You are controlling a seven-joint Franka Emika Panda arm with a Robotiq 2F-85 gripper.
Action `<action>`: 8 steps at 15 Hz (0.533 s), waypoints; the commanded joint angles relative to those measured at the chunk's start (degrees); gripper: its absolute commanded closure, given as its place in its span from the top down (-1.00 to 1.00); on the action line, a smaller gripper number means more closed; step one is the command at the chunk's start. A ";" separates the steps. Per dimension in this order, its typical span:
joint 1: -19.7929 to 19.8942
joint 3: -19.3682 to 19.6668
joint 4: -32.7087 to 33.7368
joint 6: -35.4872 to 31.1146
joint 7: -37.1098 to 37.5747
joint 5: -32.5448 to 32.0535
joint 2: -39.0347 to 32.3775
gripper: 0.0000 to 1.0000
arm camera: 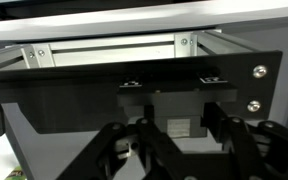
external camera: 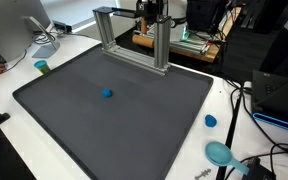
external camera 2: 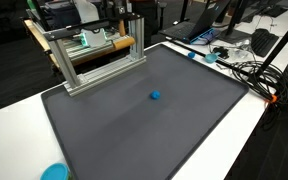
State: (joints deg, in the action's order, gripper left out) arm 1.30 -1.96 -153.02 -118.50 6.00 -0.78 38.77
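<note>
Tool [external camera: 154, 12]: in an exterior view I find it high at the back of the scene, level with the top bar of the aluminium frame [external camera: 130, 14] and just beside it. I cannot tell from that view whether the two touch.

Tool state: in the wrist view the dark linkages of the tool [arm camera: 174, 150] show along the bottom edge, and the fingertips are at the black panel of the frame. The tool is about half open, and it seems to be gripping part of the frame.

Aluminium frame: it stands upright at the rear edge of the dark mat [external camera: 104, 130], with its uprights [external camera 2: 140, 40] on a base rail. The wrist view faces it closely, showing a pale rail [arm camera: 104, 50] above a black panel [arm camera: 134, 95] with two screws [arm camera: 259, 72] at the right end.

Mat contents: a small blue ball [external camera: 107, 94] lies alone near the middle of the mat [external camera 2: 184, 130], well apart from the frame and the tool; it appears in both exterior views [external camera 2: 155, 97].

Counter [external camera: 24, 150]: white. Off the mat I note a blue cap [external camera: 211, 121], a teal bowl [external camera: 220, 152] near the cables [external camera: 274, 150], and a teal cylinder [external camera: 42, 67] at the opposite side.
</note>
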 commanded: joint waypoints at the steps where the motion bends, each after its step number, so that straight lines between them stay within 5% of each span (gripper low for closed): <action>1: -0.50 -0.86 -1.92 -1.69 2.00 1.12 0.77 -0.44; 8: -0.38 -1.62 -2.61 -3.02 2.95 0.34 0.70 -0.23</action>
State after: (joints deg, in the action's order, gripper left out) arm 1.48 -2.43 -153.53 -119.85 7.28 -1.02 38.76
